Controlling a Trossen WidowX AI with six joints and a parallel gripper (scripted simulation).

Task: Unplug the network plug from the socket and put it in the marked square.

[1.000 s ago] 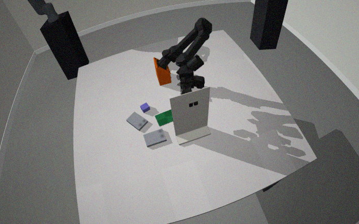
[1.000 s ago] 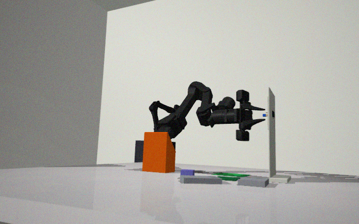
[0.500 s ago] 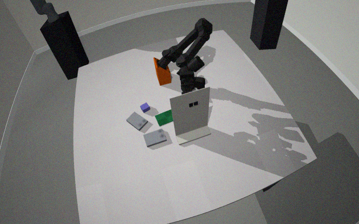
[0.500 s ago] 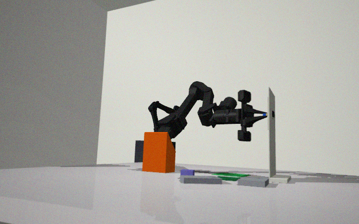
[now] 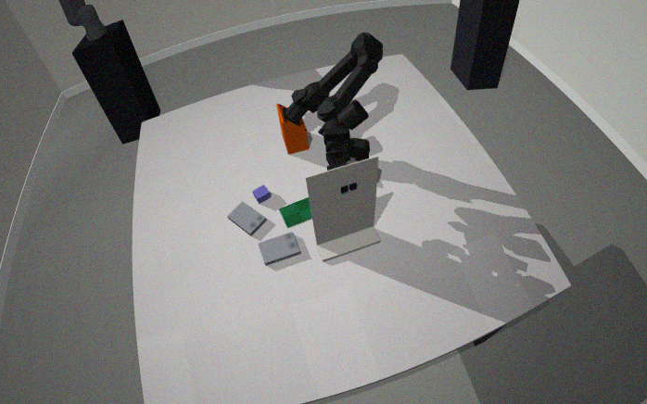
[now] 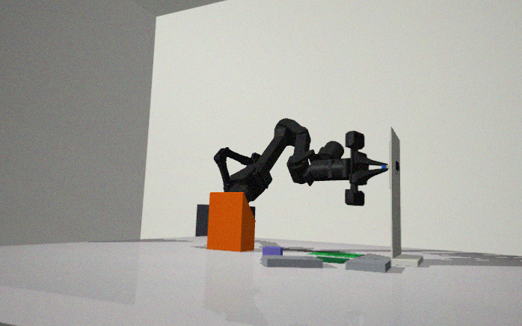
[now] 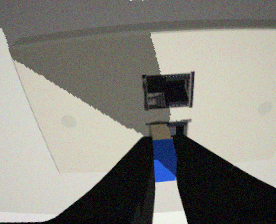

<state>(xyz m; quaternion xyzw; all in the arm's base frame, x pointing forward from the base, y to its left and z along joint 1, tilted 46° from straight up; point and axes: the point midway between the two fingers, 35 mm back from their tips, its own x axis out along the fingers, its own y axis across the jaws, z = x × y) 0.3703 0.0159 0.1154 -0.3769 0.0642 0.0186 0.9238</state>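
Note:
The upright panel (image 5: 338, 215) (image 6: 395, 210) (image 7: 96, 145) stands on its base. The plug (image 6: 384, 166) (image 7: 164, 150) has a blue rear and a tan front that reaches into one of the two side-by-side sockets. My gripper (image 6: 386, 166) (image 7: 162, 145) is shut on the plug, one finger on each side, its tips close to the panel face. The thin tab is not distinct; the right finger in the wrist view may hide it. In the top view the fingers and plug are hidden behind the panel. A green marked area (image 5: 295, 212) (image 6: 332, 259) lies on the table, partly behind the panel.
A socket (image 7: 169, 91) without a plug is beside the held one. Two grey blocks (image 5: 247, 218) (image 5: 279, 248) and a purple cube (image 5: 261, 194) (image 6: 272, 250) lie near the green area. An orange block (image 5: 294, 135) (image 6: 225, 220) stands by the arm base.

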